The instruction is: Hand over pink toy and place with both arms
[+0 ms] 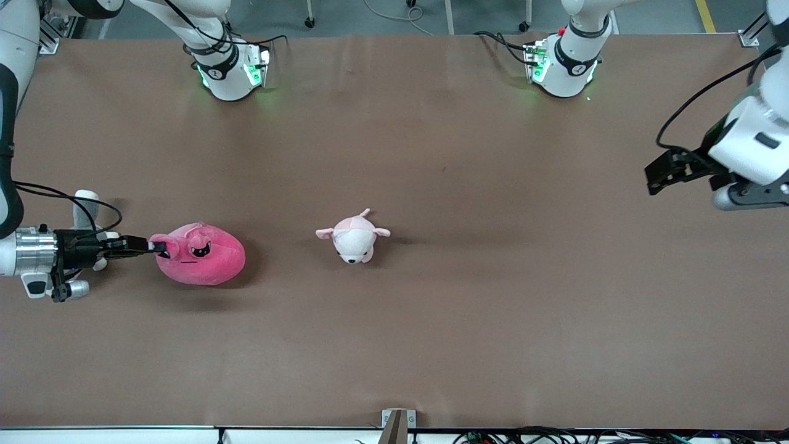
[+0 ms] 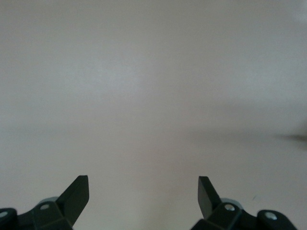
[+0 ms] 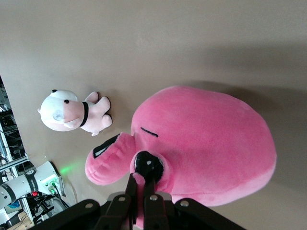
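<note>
pink toy [image 1: 200,254] long axis along table, face up | right hand [image 1: 161,248] clamped on it | left hand [image 1: 656,176] apart

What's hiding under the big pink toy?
Only the brown table shows around the pink toy. The spot beneath it is covered, so I can't tell. The right gripper pinches its edge.

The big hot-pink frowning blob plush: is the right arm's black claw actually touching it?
Touching. The right wrist view shows the right gripper with fingers shut on the hot-pink blob plush.
</note>
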### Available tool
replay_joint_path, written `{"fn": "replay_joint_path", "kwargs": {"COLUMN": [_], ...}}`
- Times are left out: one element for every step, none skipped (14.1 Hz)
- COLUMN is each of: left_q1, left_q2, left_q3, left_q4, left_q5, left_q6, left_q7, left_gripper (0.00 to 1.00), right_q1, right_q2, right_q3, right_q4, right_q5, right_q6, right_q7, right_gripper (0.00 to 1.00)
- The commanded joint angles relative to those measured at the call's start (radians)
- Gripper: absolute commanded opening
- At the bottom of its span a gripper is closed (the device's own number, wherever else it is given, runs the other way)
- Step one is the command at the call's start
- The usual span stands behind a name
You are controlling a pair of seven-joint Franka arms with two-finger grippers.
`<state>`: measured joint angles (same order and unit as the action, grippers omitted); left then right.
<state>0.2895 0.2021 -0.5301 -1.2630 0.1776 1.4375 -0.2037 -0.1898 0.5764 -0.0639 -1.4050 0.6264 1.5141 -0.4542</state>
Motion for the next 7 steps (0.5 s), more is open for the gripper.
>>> {"fn": "replay_joint_path", "kwargs": {"left_q1": [-0.122, -0.179, -0.205, -0.211, -0.217, -0.228, -0.24], "left_q2": [-0.13, -0.166, -0.193, -0.213, -0.231, -0.246, -0.256], "left_q3": [0.205, 0.29, 0.329, 0.338, 0.34, 0.346, 0.364], "left_q4": [-0.117, -0.157, -0.195, -0.225, -0.245, -0.259, -0.263], "left_q5": [-0.088, -0.114, -0.127, -0.127, -0.127, -0.127, -0.127], "left_q6": [-0.006, -0.005, 0.001, 0.001, 0.001, 0.003, 0.001], "left_q7": [0.07, 0.09, 0.114, 0.119, 0.119, 0.119, 0.121], "left_gripper": [1.0, 1.0, 1.0, 1.0, 1.0, 1.0, 1.0], "right_q1": [-0.023, -0.023, -0.026, -0.033, -0.034, -0.036, -0.039], "right_q2": [0.017, 0.023, 0.034, 0.036, 0.043, 0.048, 0.048], "right_q3": [0.013, 0.013, 0.013, 0.013, 0.015, 0.015, 0.015], "right_q4": [0.026, 0.032, 0.035, 0.035, 0.035, 0.035, 0.035], "right_q5": [0.016, 0.016, 0.016, 0.018, 0.018, 0.019, 0.019], "right_q6": [-0.019, -0.019, -0.019, -0.019, -0.019, -0.019, -0.019], "right_q7": [-0.018, -0.039, -0.047, -0.049, -0.049, -0.05, -0.05], "right_gripper": [0.01, 0.01, 0.01, 0.01, 0.01, 0.01, 0.01]}}
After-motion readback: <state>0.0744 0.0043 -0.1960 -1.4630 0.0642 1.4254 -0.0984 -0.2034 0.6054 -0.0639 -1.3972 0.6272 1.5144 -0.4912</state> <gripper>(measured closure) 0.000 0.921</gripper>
